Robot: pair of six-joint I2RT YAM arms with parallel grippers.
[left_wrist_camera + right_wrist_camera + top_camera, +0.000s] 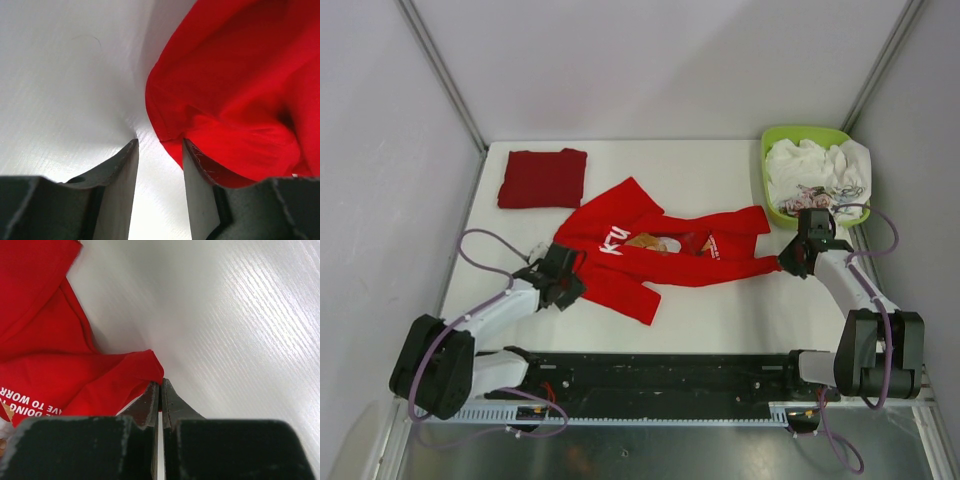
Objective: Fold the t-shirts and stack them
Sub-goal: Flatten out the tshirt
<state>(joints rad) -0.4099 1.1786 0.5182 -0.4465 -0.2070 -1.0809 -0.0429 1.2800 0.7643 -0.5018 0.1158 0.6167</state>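
White table (pixel 740 310); tee (pixel 620 280) lettering half hidden

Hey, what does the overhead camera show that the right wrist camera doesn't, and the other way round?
Only the overhead: the folded dark red cloth t-shirt at the back left, the lime-green plastic basket of white cloth, and the left hand. Only the right wrist: small white lettering readable on the bright red cloth t-shirt, its corner pinched between shut fingers. Both: that t-shirt, the white table, the right hand.
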